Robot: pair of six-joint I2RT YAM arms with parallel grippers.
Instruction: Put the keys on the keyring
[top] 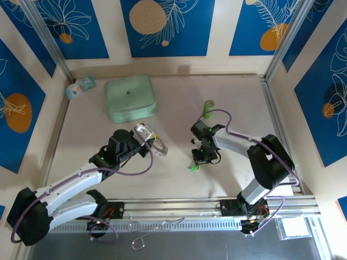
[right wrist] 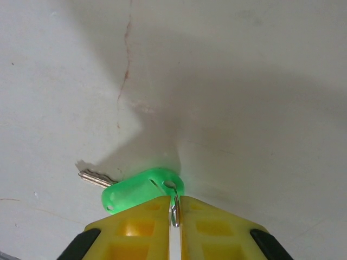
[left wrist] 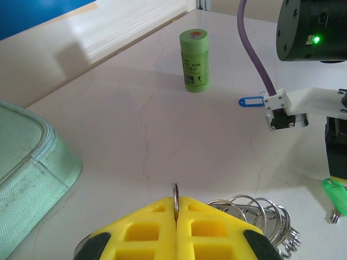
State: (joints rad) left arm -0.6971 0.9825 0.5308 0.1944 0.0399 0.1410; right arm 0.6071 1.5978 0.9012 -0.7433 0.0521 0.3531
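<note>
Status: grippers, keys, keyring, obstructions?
Left gripper shut on keyring. Right gripper part open around green key's ring. Blue key loose on table. Green cylinder behind, out of the way.

I see white arm links (top: 68, 187), black joints (top: 268, 161) | purple cables (left wrist: 250, 43) | yellow fingers (left wrist: 143, 234), black-edged | green LED (left wrist: 316, 39) on black housing (left wrist: 298, 24)

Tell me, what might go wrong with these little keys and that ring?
The right gripper is about to pinch the green key by just its thin wire loop, so it could swivel or slip out. The left gripper holds the keyring by one thin wire, which may twist when pushed. The blue key lies near the green bottle; reaching for it might topple that.
</note>
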